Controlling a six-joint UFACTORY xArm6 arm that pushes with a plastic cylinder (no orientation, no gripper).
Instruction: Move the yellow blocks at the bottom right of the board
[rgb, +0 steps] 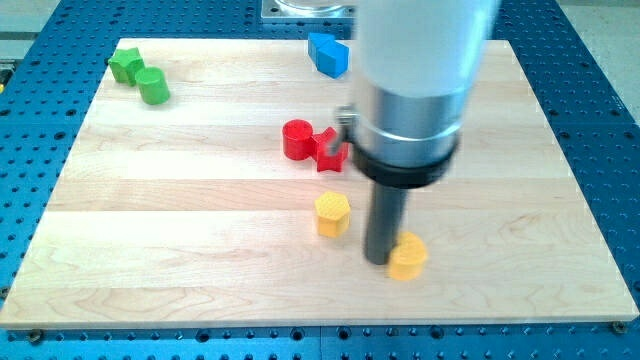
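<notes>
Two yellow blocks lie in the lower middle of the board. The yellow hexagonal block (332, 214) sits left of my rod. The other yellow block (407, 257) sits at the rod's lower right, touching it. My tip (378, 260) rests on the board between the two, right against the second yellow block.
A red cylinder (297, 139) and a red star (330, 150) sit together above the yellow blocks, the star partly behind my rod. A blue block (328, 53) is at the view's top. Two green blocks (139, 75) are at the top left. The wooden board (150, 250) lies on a blue perforated table.
</notes>
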